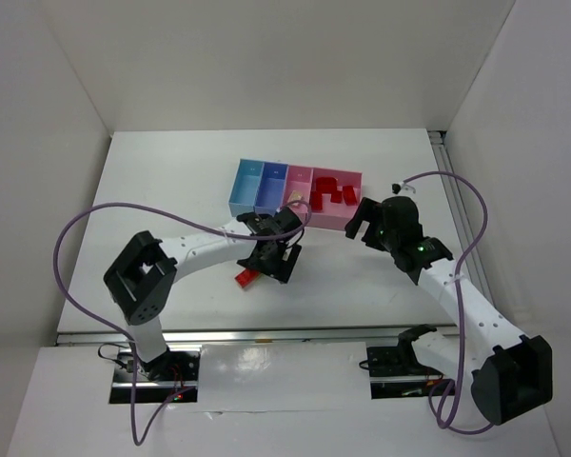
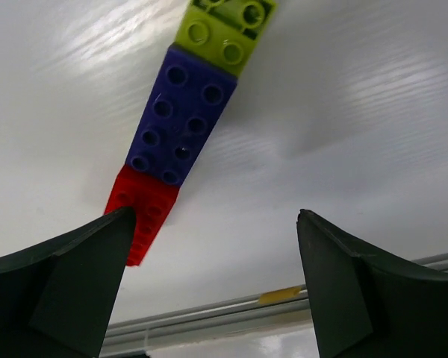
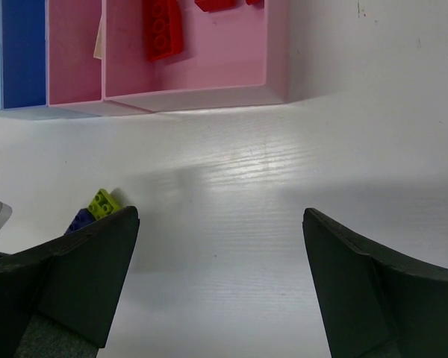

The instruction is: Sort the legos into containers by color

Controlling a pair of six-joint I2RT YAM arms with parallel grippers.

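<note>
A strip of joined legos lies on the white table: a yellow-green brick (image 2: 222,30), a purple-blue brick (image 2: 178,115) and a red brick (image 2: 143,209). My left gripper (image 2: 213,216) is open and empty just above the table, and its left finger sits beside the red end. In the top view only the red end (image 1: 246,277) shows, by the left gripper (image 1: 273,262). My right gripper (image 3: 220,212) is open and empty over bare table in front of the containers (image 1: 295,193). The wide pink bin (image 3: 276,60) holds several red legos (image 3: 163,30).
The narrow pink bin (image 3: 73,74) holds a whitish piece (image 3: 98,37). The darker blue bin (image 3: 22,60) and light blue bin (image 1: 246,188) stand to its left. A metal rail (image 2: 209,313) runs along the table's near edge. Purple cables loop beside both arms.
</note>
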